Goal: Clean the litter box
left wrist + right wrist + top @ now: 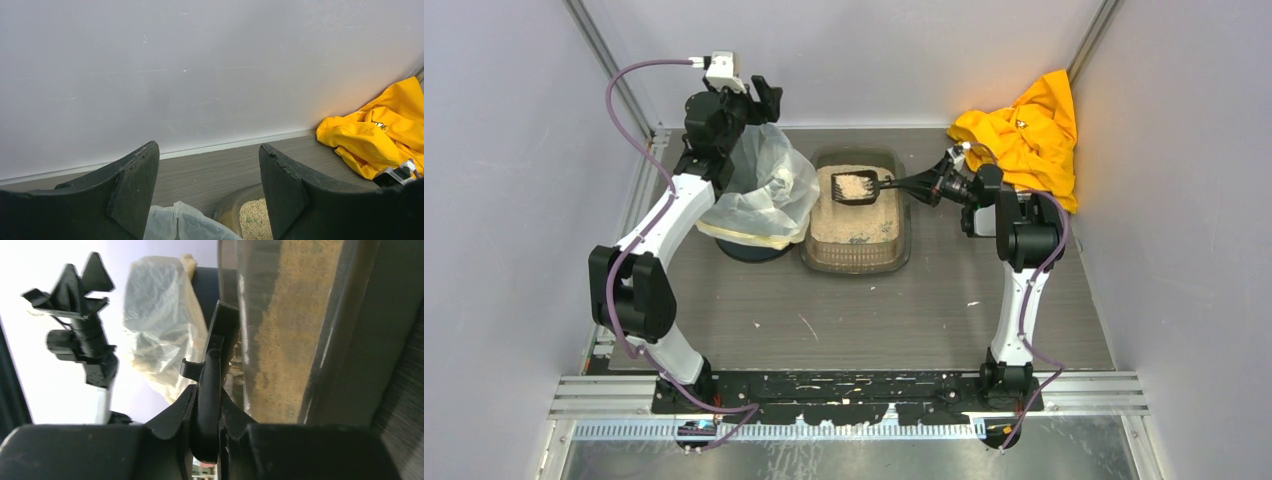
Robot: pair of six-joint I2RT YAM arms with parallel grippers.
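Note:
The litter box (856, 255), a shallow translucent brown-grey tray of pale beige granules, lies at the back middle of the table. It also shows in the right wrist view (295, 330) and its corner in the left wrist view (231, 204). My right gripper (924, 186) is shut on the handle of a small black scoop (856, 187), which holds a heap of granules above the box's far end. The wrist view shows the handle (207, 390) clamped between the fingers. My left gripper (762, 92) is open and empty, raised above the bin's far rim.
A round dark bin with a white bag liner (759, 190) stands just left of the litter box, also seen in the right wrist view (160, 320). A yellow cloth (1024, 135) is piled in the back right corner. A few white specks lie on the table.

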